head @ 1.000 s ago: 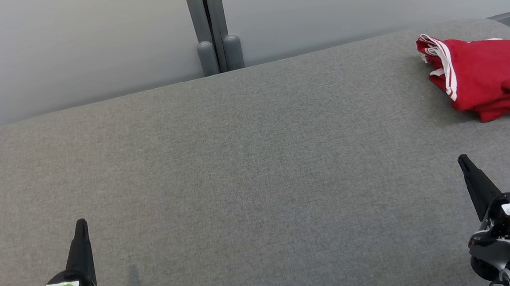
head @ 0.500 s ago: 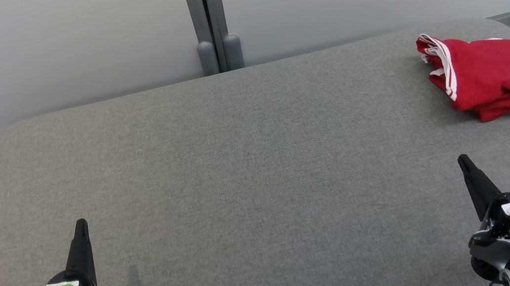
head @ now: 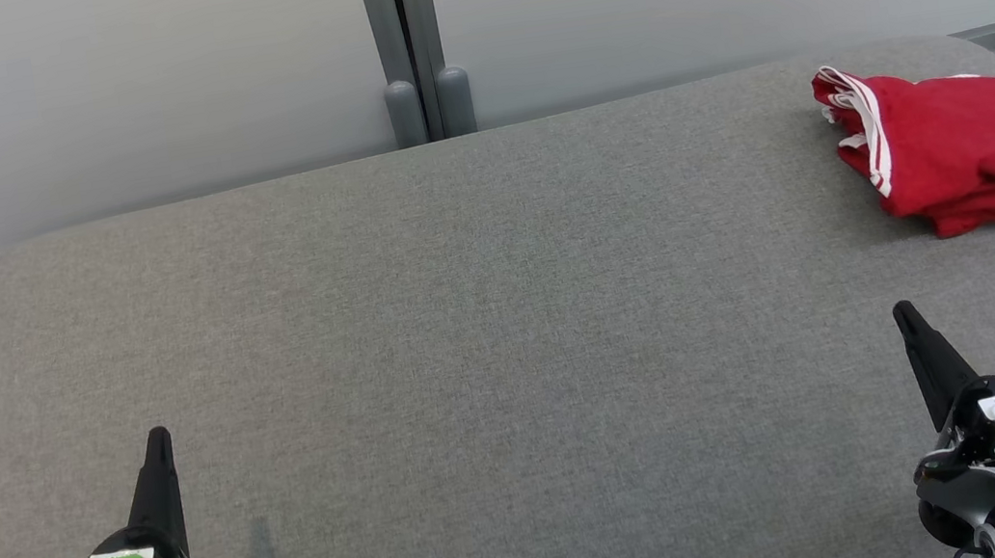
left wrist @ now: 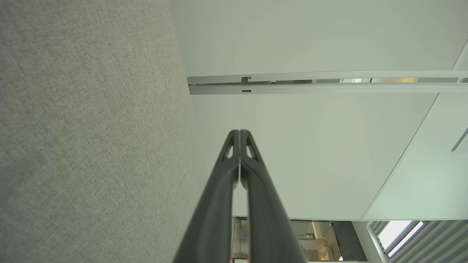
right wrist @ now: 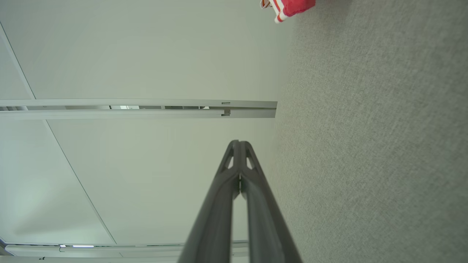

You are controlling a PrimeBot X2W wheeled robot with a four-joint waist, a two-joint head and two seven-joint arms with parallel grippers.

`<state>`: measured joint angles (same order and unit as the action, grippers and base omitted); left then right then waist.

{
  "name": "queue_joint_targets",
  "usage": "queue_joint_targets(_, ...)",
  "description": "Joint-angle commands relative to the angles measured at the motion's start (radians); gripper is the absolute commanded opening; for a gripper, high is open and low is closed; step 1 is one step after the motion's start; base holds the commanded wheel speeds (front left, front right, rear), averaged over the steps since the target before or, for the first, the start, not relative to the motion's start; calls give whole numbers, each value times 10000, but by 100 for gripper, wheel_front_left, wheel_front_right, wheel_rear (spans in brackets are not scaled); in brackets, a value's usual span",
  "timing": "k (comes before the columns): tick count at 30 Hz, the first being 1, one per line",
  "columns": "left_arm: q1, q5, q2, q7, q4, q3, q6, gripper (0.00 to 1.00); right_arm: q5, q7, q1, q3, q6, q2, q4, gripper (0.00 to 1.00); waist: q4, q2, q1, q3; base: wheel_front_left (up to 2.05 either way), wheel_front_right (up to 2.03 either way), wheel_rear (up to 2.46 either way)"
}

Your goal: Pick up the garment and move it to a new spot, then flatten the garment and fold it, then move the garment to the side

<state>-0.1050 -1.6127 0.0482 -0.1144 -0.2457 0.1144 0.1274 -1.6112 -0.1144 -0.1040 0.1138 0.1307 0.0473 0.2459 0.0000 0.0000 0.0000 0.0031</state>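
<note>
Garment (head: 966, 150) is found ahead and slightly right of the right gripper (head: 904, 317), well apart from the left gripper (head: 158, 440); both are pinched closed on nothing.

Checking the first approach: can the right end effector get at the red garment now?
Probably yes: bare grey surface lies between the shut right end effector and the garment ahead of it.

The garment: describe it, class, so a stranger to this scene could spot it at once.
Find the grey fabric surface below the pale wall. At its far right corner, beyond the right pincer, lies the garment: a crumpled red heap with white stripes, the only cloth there.
</note>
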Motion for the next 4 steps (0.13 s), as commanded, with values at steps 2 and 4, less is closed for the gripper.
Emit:
queue_joint_targets(2, -88, 6, 46, -36, 15, 29, 67, 0, -36, -27, -83, 19, 0, 56, -39, 0, 0, 0, 0, 0, 0, 0, 0)
queue_joint_targets(4, -88, 6, 45, -37, 14, 30, 67, 0, -36, -27, -83, 19, 0, 56, -39, 0, 0, 0, 0, 0, 0, 0, 0)
